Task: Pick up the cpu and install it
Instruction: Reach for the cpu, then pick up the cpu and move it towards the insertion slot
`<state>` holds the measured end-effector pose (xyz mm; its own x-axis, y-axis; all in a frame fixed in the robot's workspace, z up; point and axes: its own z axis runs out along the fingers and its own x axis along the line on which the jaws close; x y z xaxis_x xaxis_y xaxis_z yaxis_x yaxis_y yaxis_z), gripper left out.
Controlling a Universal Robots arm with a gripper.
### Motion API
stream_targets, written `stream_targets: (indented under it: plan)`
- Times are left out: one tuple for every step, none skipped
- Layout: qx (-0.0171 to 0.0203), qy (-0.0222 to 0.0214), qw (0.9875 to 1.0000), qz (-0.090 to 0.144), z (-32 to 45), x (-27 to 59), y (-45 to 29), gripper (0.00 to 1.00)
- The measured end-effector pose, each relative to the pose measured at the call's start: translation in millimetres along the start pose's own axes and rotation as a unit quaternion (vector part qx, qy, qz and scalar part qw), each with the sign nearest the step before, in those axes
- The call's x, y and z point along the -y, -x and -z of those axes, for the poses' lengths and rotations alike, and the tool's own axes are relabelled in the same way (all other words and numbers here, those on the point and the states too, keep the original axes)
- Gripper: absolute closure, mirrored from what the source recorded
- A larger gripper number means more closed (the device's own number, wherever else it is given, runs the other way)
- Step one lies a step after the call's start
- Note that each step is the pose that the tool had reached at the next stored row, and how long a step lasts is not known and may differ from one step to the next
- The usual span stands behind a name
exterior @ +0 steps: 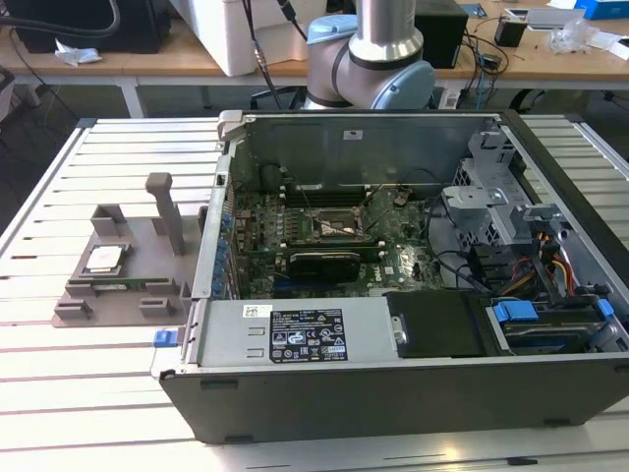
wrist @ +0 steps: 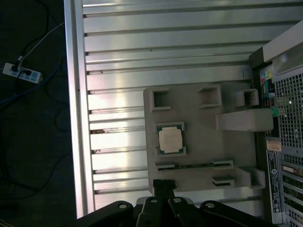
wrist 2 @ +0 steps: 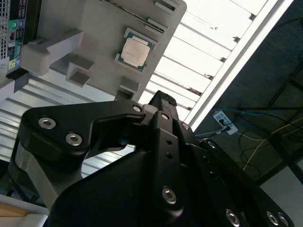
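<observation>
A grey plastic tray [exterior: 138,246] sits on the slatted metal surface [exterior: 88,393], just beside the open computer case [exterior: 393,393], on the exterior view's left. The cpu [exterior: 103,259] lies flat in a square pocket of that tray with its metal top up; a long green memory stick [exterior: 110,287] lies in a narrow slot next to it. Inside the case lies the green motherboard [exterior: 393,261] with its dark socket frame [exterior: 329,228]; what the frame holds is too hard to make out.

The arm [exterior: 378,49] stands behind the case and is cut off by the top edge of the exterior view. In both wrist views the case is a strip cut by the picture's edge, and the gripper's black body covers one edge of the tray.

In the first wrist view the gripper [wrist: 164,183] has its jaws pressed together with nothing between them. Its tips hang over the tray's edge, apart from the cpu [wrist: 170,140] and not touching it; the memory stick [wrist: 194,165] lies between the tips and the cpu. In the second wrist view the cpu [wrist 2: 137,49] likewise sits clear of the gripper [wrist 2: 163,98], in its pocket.
</observation>
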<state>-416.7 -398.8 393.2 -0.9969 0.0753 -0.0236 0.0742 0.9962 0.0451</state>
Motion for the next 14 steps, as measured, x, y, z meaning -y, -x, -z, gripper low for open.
stream_targets:
  plan:
    - [0.0000,0.0000,1.0000,0.000,0.0,0.0,0.0,0.89]
    - [0.0000,0.0000,1.0000,0.000,0.0,0.0,-0.1,0.89]
    - [0.0000,0.0000,1.0000,0.000,0.0,0.0,-0.1,0.89]
    - [0.0000,0.0000,1.0000,0.000,0.0,0.0,-0.1,0.89]
    - [0.0000,0.0000,1.0000,0.000,0.0,0.0,-0.1,0.89]
    - [0.0000,0.0000,1.0000,0.000,0.0,0.0,-0.1,0.89]
    - [0.0000,0.0000,1.0000,0.000,0.0,0.0,-0.2,0.89]
    - [0.0000,0.0000,1.0000,0.000,0.0,0.0,-0.2,0.89]
    - [0.0000,0.0000,1.0000,0.000,0.0,0.0,-0.2,0.89]
    - [0.0000,0.0000,1.0000,0.000,0.0,0.0,-0.3,0.89]
    - [0.0000,0.0000,1.0000,0.000,0.0,0.0,-0.3,0.83]
    - [0.0000,0.0000,1.0000,0.000,0.0,0.0,-0.3,0.76]
    - [0.0000,0.0000,1.0000,0.000,0.0,0.0,-0.3,0.71]
    - [0.0000,0.0000,1.0000,0.000,0.0,0.0,-0.3,0.64]
